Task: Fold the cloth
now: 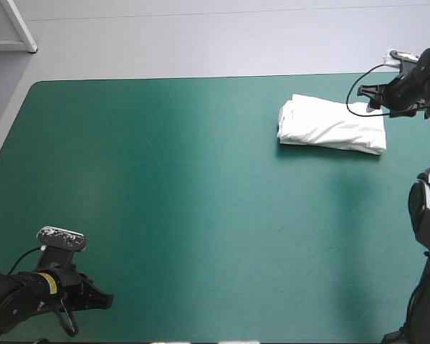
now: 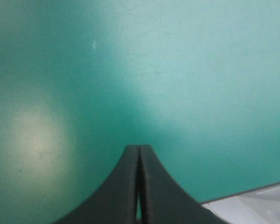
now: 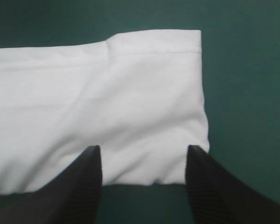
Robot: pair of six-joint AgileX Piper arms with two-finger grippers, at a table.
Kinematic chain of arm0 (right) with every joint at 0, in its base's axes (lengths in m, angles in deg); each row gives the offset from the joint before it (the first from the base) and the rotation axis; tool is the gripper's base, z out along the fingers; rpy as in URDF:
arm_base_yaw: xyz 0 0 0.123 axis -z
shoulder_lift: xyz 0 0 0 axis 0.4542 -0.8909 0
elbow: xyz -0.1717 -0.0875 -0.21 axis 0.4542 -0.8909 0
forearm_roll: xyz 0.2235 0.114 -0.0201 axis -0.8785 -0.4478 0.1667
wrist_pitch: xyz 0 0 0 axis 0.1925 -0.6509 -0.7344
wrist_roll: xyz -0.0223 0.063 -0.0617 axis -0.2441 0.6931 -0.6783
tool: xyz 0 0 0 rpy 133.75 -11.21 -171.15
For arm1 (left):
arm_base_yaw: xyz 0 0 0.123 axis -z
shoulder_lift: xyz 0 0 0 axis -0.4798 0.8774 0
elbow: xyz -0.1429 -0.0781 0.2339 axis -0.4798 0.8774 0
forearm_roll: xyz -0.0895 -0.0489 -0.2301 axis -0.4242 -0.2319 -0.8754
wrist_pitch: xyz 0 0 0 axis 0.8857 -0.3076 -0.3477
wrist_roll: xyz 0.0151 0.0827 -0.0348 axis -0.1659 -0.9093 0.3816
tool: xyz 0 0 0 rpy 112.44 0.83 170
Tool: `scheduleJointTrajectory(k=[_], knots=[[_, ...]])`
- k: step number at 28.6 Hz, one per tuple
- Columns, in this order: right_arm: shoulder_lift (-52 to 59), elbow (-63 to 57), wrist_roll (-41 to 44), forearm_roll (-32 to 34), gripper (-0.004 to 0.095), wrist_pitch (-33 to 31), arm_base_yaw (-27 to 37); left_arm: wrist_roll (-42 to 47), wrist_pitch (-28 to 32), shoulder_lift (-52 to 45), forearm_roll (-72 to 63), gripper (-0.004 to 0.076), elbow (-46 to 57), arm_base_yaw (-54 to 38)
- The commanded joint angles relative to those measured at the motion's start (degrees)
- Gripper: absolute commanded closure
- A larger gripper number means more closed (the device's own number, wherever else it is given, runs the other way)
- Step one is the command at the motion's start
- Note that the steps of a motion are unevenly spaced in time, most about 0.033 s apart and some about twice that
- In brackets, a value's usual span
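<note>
Currently the T-shirt [image 1: 332, 125] is lying as a folded white bundle on the teal-green table [image 1: 201, 215], toward its far right corner. The right end effector [image 3: 143, 149] is hovering at the bundle's right end, its black fingers [image 3: 81, 186] standing wide apart over the cloth's edge; whether they are touching the fabric is hard to tell. The left end effector [image 1: 104, 299] is sitting well apart, near the table's near left corner, pressed together into one point and holding nothing.

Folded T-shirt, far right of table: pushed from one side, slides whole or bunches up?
Probably floppy: the T-shirt shows soft wrinkles and stacked layers, so a push likely bunches it. Thin fabric, so likely light; lifted by one edge, it should sag open.
</note>
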Motion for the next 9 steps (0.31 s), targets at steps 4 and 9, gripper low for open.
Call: scheduleJointTrajectory(k=[4,9], knots=[[20.14,-13.53,-4.94,-1.86,0.0913,0.15,-2.99,-0.16,7.17,0.05,6.83,0.0732,-1.28,0.05],[36.93,-35.42,-5.7,2.35,0.0913,11.57,-10.52,-0.33,18.96,0.05,10.4,0.0732,-1.28,0.05]])
